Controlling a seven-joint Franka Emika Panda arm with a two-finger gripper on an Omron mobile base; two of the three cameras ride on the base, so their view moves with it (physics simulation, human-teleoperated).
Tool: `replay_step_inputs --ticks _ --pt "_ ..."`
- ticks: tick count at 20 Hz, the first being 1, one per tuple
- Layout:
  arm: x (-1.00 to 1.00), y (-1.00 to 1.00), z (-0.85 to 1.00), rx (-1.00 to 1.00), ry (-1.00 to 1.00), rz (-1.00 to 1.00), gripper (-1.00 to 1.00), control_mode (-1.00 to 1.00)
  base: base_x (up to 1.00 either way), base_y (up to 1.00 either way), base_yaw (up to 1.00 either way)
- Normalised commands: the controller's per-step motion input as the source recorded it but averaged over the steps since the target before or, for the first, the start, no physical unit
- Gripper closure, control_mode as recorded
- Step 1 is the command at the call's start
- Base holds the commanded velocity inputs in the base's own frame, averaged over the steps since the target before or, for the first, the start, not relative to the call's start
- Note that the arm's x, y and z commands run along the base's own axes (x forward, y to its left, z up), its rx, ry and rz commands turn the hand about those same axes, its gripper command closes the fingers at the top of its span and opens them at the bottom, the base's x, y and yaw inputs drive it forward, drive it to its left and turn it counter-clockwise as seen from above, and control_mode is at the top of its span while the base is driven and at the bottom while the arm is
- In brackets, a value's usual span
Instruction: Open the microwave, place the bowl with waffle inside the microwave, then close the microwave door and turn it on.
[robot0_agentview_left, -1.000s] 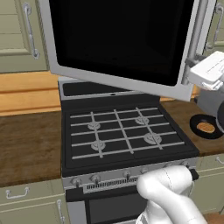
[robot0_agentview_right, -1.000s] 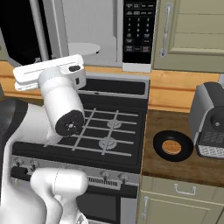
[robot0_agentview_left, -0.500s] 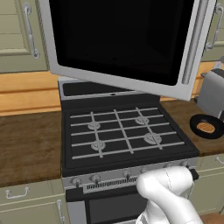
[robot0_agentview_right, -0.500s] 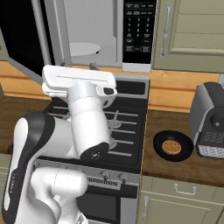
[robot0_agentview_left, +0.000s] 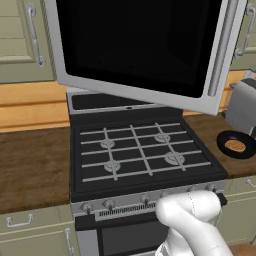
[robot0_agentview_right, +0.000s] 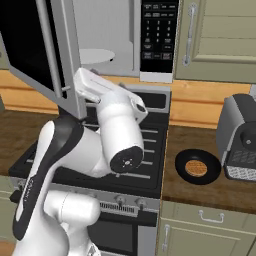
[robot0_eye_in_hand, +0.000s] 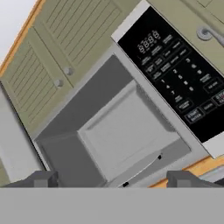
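The microwave (robot0_agentview_right: 107, 37) stands open above the stove, and its white inside and round turntable (robot0_agentview_right: 95, 55) show. Its black keypad (robot0_agentview_right: 159, 35) is on the right. The microwave door (robot0_agentview_left: 140, 45) is swung out to the left, with the bar handle (robot0_agentview_left: 225, 45) at its free edge. On the counter right of the stove sits the black bowl (robot0_agentview_right: 197, 166) with the waffle (robot0_agentview_right: 196, 167) in it; the bowl (robot0_agentview_left: 236, 145) lies by the coffee machine. My gripper (robot0_eye_in_hand: 113, 180) is open and holds nothing. It looks up into the microwave's cavity (robot0_eye_in_hand: 127, 131), beside the keypad (robot0_eye_in_hand: 179, 83).
The black gas stove (robot0_agentview_left: 140, 150) lies below the microwave. A grey coffee machine stands just right of the bowl. Wooden counter (robot0_agentview_left: 30, 165) runs on both sides, with cabinets (robot0_agentview_right: 220, 35) above. The open door overhangs the stove's back left.
My arm has swung from the left side to fold in front of the stove, and the hand has tipped up toward the open microwave. Door, bowl and waffle have not moved.
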Motion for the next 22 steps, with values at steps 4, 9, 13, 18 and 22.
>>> replay_step_inputs --ticks 4,9,13,18,22 --pt "0.42 0.00 -0.32 0.01 0.20 0.14 -1.00 -1.00 0.00 0.00 0.00" --pt "0.59 0.02 -0.18 0.07 0.19 0.17 -1.00 -1.00 0.00 0.00 0.00" --pt "0.57 0.00 -0.02 0.09 0.18 0.18 -1.00 -1.00 0.00 0.00 0.00" --pt "0.49 0.00 0.00 0.08 0.19 0.18 -1.00 -1.00 0.00 0.00 0.00" --pt "0.51 0.01 -0.05 0.08 0.17 0.20 -1.00 -1.00 0.00 0.00 0.00"
